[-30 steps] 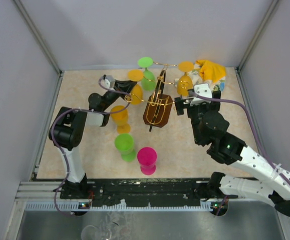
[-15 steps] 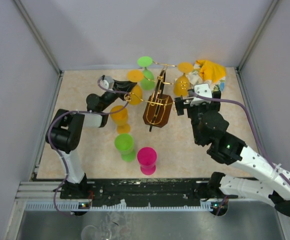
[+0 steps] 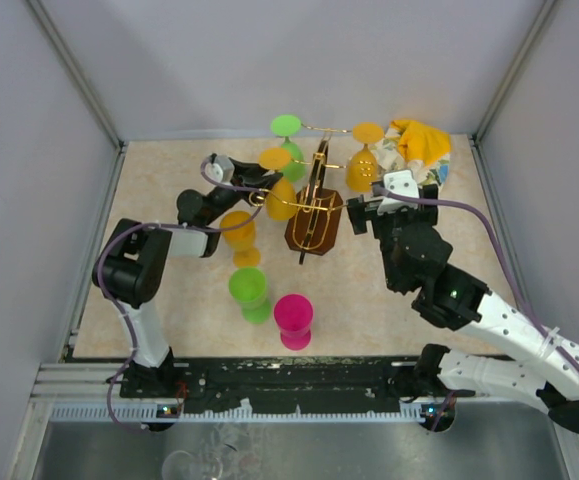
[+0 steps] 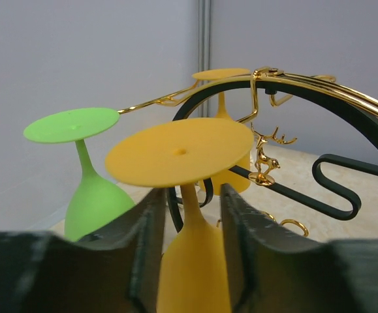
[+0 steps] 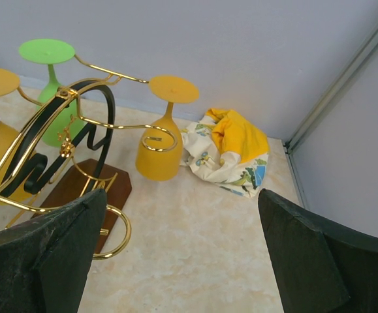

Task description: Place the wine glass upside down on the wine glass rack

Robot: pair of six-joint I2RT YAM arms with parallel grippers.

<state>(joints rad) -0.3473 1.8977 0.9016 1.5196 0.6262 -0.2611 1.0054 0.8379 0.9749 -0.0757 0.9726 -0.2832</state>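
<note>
The gold wire wine glass rack [image 3: 316, 200] stands mid-table on a dark brown base. My left gripper [image 3: 257, 184] is opening around an upside-down orange wine glass [image 3: 279, 196], up against the rack's left arms. In the left wrist view the glass [image 4: 194, 274] sits between my fingers [image 4: 143, 248], its foot above them and level with the rack's arms [image 4: 293, 77]. A green glass [image 3: 291, 160] and another orange glass [image 3: 362, 170] hang upside down on the rack. My right gripper [image 3: 371, 212] is open and empty right of the rack [image 5: 87, 124].
An orange glass [image 3: 237, 232], a green glass [image 3: 249, 290] and a pink glass [image 3: 293, 318] stand on the table left and in front of the rack. A crumpled yellow and white cloth [image 3: 417, 145] lies at the back right corner. Grey walls enclose the table.
My left gripper has carried the orange glass slightly right and nearer, closer against the rack. The hanging glasses have shifted a little. The right arm has not moved.
</note>
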